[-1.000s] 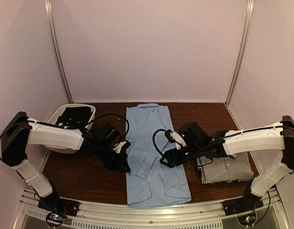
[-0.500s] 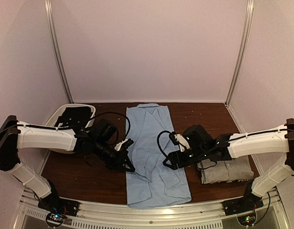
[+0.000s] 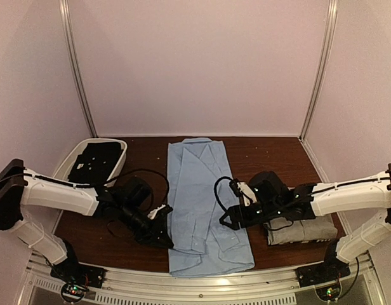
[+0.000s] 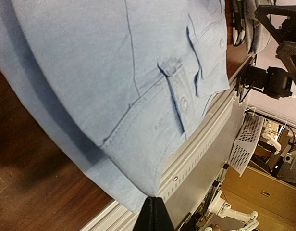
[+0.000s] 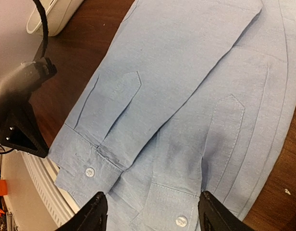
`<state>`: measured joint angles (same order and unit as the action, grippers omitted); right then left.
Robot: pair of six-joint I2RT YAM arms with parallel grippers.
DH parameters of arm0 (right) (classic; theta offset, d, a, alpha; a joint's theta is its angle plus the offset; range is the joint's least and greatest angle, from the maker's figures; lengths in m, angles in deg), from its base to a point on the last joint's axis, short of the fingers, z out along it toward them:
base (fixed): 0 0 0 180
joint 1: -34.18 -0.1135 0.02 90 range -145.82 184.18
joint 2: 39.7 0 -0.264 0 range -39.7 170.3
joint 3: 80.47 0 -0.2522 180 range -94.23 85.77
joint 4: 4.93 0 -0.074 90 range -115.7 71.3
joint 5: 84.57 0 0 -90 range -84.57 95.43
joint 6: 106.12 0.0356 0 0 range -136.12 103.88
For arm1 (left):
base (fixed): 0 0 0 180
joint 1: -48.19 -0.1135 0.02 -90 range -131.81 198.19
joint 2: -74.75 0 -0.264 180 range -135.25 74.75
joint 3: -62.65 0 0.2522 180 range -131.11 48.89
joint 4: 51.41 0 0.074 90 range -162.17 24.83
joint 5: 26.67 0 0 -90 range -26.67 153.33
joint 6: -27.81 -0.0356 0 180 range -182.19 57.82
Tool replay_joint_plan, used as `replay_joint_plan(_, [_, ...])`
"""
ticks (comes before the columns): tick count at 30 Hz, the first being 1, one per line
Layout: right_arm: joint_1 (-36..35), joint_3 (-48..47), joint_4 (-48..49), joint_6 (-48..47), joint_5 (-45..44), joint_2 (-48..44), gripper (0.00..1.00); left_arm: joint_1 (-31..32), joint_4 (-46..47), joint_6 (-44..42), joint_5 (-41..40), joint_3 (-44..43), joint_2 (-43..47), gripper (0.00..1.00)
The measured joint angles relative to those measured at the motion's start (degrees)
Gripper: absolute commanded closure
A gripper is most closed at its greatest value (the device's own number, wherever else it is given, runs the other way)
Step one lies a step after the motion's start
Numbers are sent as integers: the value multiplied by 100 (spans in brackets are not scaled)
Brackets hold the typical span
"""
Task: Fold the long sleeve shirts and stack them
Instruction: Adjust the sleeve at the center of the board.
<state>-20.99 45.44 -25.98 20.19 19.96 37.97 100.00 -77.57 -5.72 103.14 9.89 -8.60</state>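
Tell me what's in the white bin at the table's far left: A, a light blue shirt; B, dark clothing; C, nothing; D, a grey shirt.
B: dark clothing fills the white bin, while the light blue shirt lies mid-table and the grey shirt sits at the right.

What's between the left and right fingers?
Just the blue shirt, lying flat from the left fingers to the right fingers; top view shows it.

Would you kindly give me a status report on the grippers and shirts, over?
Left gripper shut at near left edge of light blue shirt. Right gripper open above its folded-in sleeves. Grey shirt folded at right, partly under right arm.
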Motion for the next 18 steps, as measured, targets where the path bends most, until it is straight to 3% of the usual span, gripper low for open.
replay_joint_plan(18, [-223,138,186,295,-411,-52,37,428,721,140,-542,376,-227,100])
